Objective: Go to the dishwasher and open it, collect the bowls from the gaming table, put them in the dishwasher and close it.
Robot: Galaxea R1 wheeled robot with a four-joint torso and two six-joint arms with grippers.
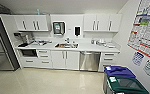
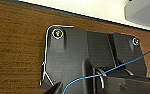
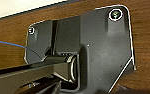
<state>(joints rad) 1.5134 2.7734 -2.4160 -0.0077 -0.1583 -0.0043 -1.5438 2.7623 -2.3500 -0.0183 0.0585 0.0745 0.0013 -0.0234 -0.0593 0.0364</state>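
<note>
The brushed-steel dishwasher with its bar handle is sitting shut under the white tabletop, right of the steel sink; whether either pincer is open, I cannot tell.

Bright, even light; soft blur.

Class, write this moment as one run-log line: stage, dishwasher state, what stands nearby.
stage: facing kitchen counter | dishwasher: shut, under counter right of sink | nearby: blue-lidded bin, green-lidded bin at right wall
</note>
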